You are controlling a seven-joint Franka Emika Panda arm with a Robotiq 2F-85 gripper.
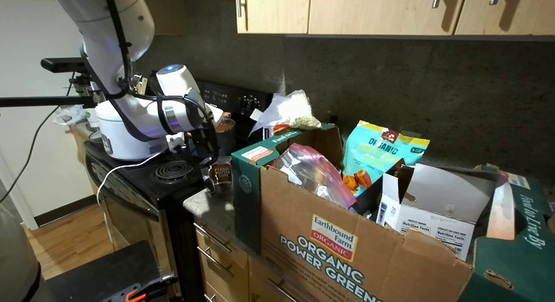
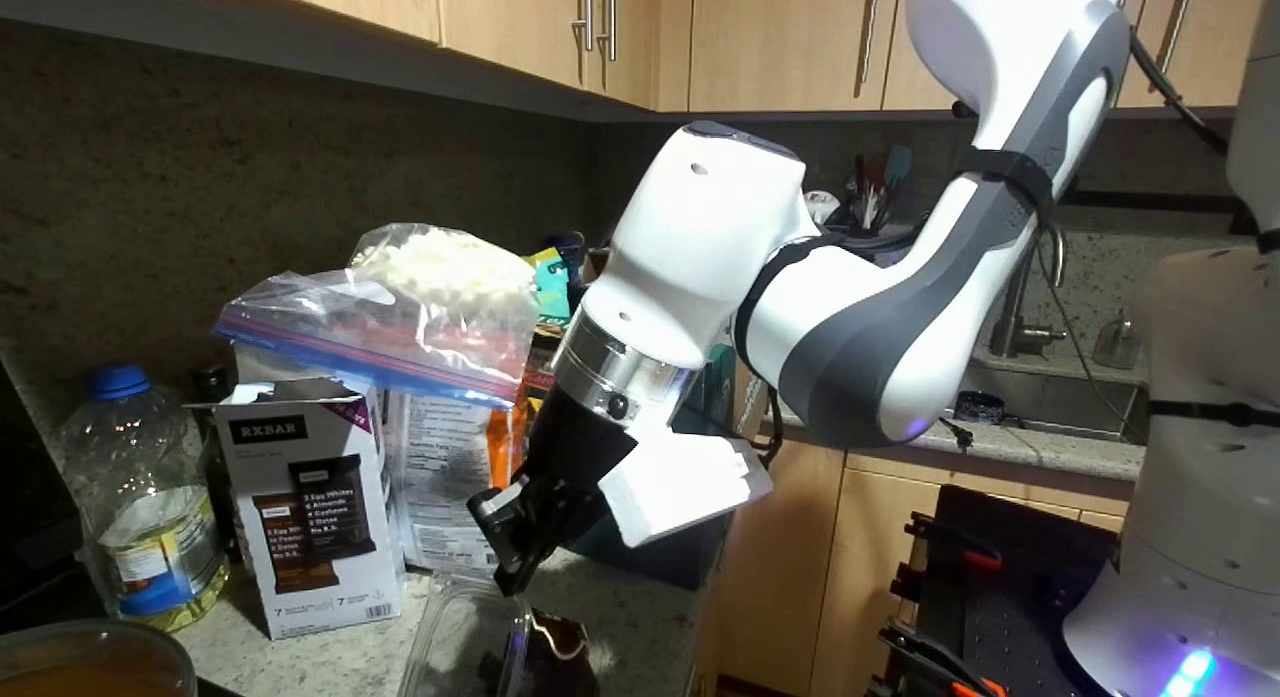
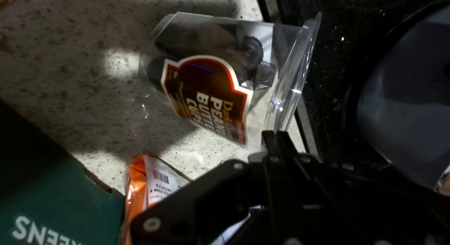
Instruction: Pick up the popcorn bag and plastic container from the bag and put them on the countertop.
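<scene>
Peanut butter cups container point(image 3: 218, 83): clear plastic, taken as the task's plastic container; outside the Earthbound Farm box point(image 1: 373, 245), at the stove end of the desk point(image 3: 95, 122), tipped with its lid point(image 3: 294, 76) toward the stovetop point(image 3: 327, 76). Whether the desk bears its full weight, I cannot tell.
Jaws at the lid: brought together with barely a gap, the rim's near end apparently pinched between them; in the wrist view the container's body lies between 10 and 11 o'clock from them, the stovetop at 2.
Step in hand: judged to be setting the container down, likely the last placement, since the popcorn bag point(image 2: 450, 277) lies out of the box too.
Next move: should settle the container clear of the stovetop edge, then part the jaws and lift away without dragging the lid.
Popcorn bag: at 12 o'clock from the container in an exterior view, resting on packages point(image 2: 450, 487) rather than flat on the desk.
RXBAR carton point(image 2: 310, 517): at 10 o'clock from the container there, upright.
Earthbound Farm box: at 4 o'clock from the container in an exterior view.
</scene>
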